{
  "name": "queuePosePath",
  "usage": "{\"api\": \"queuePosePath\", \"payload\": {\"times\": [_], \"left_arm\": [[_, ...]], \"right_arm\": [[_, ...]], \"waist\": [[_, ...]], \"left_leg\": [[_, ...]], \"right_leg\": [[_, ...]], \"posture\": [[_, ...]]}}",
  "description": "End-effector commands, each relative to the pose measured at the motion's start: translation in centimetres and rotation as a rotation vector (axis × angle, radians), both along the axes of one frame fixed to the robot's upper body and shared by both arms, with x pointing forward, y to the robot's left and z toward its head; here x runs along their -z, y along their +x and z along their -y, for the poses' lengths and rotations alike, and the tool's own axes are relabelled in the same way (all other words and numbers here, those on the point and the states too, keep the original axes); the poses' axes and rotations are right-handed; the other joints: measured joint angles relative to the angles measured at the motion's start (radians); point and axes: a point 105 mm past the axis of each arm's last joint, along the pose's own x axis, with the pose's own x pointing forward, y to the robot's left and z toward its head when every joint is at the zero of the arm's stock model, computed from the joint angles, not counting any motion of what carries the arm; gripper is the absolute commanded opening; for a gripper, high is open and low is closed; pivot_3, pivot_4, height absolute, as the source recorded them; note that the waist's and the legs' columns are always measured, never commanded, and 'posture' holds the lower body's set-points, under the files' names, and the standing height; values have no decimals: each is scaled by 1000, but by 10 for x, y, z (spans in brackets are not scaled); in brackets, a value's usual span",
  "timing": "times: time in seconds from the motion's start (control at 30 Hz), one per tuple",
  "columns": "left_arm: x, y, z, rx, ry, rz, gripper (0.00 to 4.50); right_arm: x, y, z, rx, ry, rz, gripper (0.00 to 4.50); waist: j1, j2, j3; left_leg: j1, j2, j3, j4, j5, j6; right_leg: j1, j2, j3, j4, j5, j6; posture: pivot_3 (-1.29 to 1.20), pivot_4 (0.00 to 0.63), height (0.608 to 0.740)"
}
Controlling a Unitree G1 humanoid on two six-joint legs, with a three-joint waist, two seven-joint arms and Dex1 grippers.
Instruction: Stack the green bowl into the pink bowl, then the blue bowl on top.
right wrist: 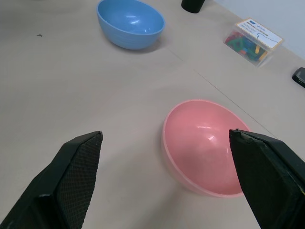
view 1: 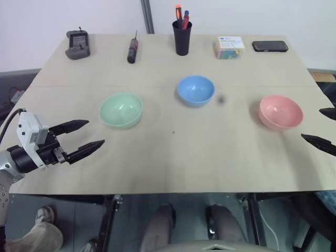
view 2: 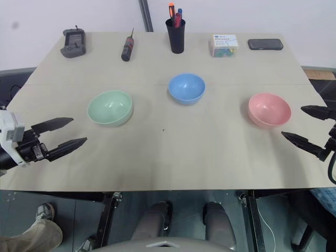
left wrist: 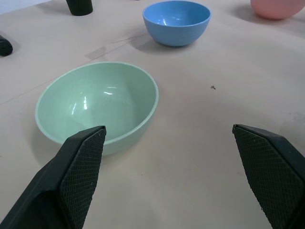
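A pale wooden table (view 1: 173, 157) holds three small bowls, all upright, empty and well apart from one another. The green bowl (view 1: 121, 109) sits toward the robot's left. The blue bowl (view 1: 196, 90) sits near the middle, a little farther back. The pink bowl (view 1: 281, 112) sits toward the robot's right. None is stacked yet.

The left gripper (view 1: 85, 137) hovers over the table's near left corner, its two black fingers spread wide and holding nothing. It points toward the green bowl, which lies near but apart from it. In the left wrist view the green bowl (left wrist: 97, 106) lies just beyond the fingertips (left wrist: 83, 162), partly hidden behind one of them.

The right gripper (view 2: 304, 126) reaches in from the right edge of the table, also spread wide and empty, with the pink bowl just beside its tips and not touching. Its body is cut off by the picture's edge. In the right wrist view the pink bowl (right wrist: 205, 145) lies between the two fingers, its right side partly hidden behind one.

Along the back edge stand a dark grey device (view 1: 78, 44) whose kind is hard to make out, a screwdriver (view 1: 133, 49), a black cup of pens (view 1: 182, 34), a clear box of coloured bits (view 1: 229, 47) and a black phone (view 1: 270, 46). A tiny dark speck (view 1: 221, 98) lies in front of the blue bowl; what it is cannot be told.
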Motion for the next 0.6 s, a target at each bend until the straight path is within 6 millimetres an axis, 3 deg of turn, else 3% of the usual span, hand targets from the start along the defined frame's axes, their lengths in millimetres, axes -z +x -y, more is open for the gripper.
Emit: {"api": "queuePosePath", "payload": {"times": [0.03, 0.27, 0.6], "left_arm": [[-14, 2, 3, 11, 6, 44, 4500], [-18, 11, 33, 84, -41, 53, 4500], [-28, -1, 118, 468, -133, 109, 4500]], "right_arm": [[-7, 0, -2, 3, -15, 43, 4461], [7, 14, -7, 53, -51, 71, 4461], [51, 82, -25, 186, -69, -34, 4461]], "waist": [[0, 0, 0], [0, -1, 0], [-2, 0, 0]], "left_leg": [[0, 0, 0, 0, 0, 0], [0, -1, 0, 1, 0, 0], [1, -1, 1, 4, 0, 0]], "right_leg": [[0, 0, 0, 0, 0, 0], [0, 0, 1, 1, 0, 0], [0, 0, 2, 6, 1, 0]], "posture": [[0, 150, 740], [0, 150, 740], [0, 150, 740]]}}
